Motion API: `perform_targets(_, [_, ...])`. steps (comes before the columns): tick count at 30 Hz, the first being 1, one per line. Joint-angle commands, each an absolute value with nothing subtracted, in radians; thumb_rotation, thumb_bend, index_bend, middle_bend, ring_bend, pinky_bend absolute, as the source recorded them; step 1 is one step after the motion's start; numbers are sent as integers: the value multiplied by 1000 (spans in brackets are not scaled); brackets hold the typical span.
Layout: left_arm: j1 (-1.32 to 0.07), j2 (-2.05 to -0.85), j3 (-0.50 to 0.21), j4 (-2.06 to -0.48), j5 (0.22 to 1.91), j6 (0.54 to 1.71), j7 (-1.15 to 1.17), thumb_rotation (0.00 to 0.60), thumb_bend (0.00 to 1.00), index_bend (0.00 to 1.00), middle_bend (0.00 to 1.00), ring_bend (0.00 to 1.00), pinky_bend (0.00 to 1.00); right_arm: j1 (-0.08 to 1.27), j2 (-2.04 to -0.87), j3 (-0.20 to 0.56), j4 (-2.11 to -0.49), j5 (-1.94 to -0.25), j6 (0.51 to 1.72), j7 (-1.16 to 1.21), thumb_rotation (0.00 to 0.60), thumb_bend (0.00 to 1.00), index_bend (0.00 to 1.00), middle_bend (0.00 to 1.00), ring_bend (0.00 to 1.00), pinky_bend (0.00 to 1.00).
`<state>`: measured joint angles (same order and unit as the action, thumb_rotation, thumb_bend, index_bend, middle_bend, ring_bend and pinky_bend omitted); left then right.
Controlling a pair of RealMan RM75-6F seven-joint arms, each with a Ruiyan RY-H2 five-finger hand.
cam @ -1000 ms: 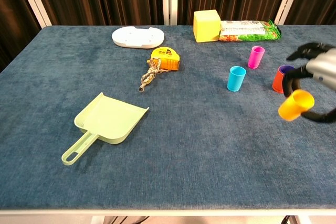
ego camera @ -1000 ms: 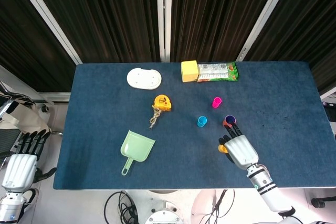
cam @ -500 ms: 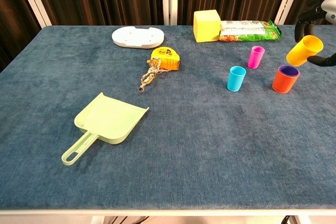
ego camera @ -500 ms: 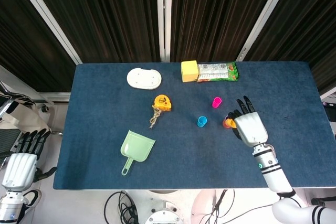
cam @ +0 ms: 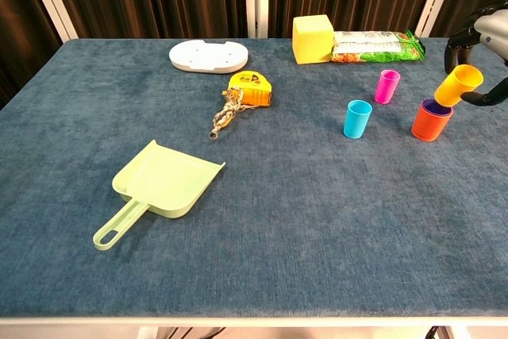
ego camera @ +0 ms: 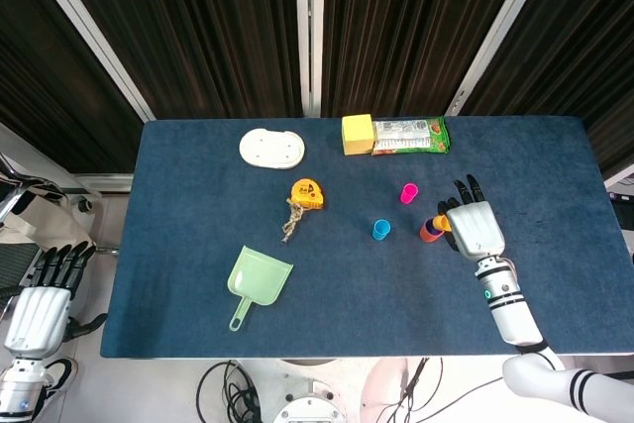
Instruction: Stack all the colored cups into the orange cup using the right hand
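Observation:
The orange cup (cam: 430, 121) stands on the table's right side with a purple cup (cam: 434, 105) nested inside it; in the head view the orange cup (ego camera: 428, 233) shows just left of my right hand (ego camera: 474, 227). My right hand (cam: 486, 41) holds a yellow cup (cam: 458, 85), tilted, just above the orange cup's rim. A blue cup (cam: 357, 118) (ego camera: 381, 230) and a pink cup (cam: 387, 86) (ego camera: 409, 192) stand upright to the left. My left hand (ego camera: 40, 306) hangs off the table's left edge, holding nothing, fingers apart.
A green dustpan (cam: 155, 188) lies front left. An orange tape measure (cam: 249, 90) with a rope piece, a white dish (cam: 209, 55), a yellow box (cam: 312, 38) and a green snack packet (cam: 377, 45) lie toward the back.
My right hand carried the yellow cup up from the near right of the table, then brought it down to just above the orange cup's rim.

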<state>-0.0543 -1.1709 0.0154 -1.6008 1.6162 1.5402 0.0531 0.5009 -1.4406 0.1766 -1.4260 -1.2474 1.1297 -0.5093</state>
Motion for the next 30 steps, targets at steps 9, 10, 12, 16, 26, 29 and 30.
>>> perform_targets(9, [-54,-1172,16,-1599,1610,1537,49,600,34,56,43,0,0,517,-1451,172,-1414,-1226,1102,-478,600,267,477,444,108,0])
perform_targets(10, [-54,-1172,17,-1598,1610,1536,47,600,35,59,43,0,0,518,-1452,171,-1413,-1227,1102,-475,600,267,469,438,108,0])
perform_targets(12, [-54,-1173,17,-1596,1609,1534,47,600,34,64,43,0,0,520,-1451,170,-1413,-1228,1102,-471,600,259,449,425,108,0])
perform_targets(16, [-54,-1174,16,-1593,1610,1537,44,600,34,65,43,0,0,522,-1441,164,-1422,-1226,1093,-464,600,228,395,381,97,0])
perform_targets(26, [-54,-1176,16,-1588,1610,1540,38,600,35,65,43,0,0,527,-1430,163,-1442,-1215,1097,-462,600,206,326,330,93,0])
perform_targets(29, [-53,-1175,17,-1588,1611,1541,37,600,35,65,43,0,0,530,-1428,161,-1459,-1249,1114,-443,600,206,324,330,93,0])
perform_targets(30, [-54,-1175,16,-1588,1611,1540,37,600,34,65,43,0,0,532,-1427,159,-1466,-1260,1117,-440,600,206,324,330,93,0])
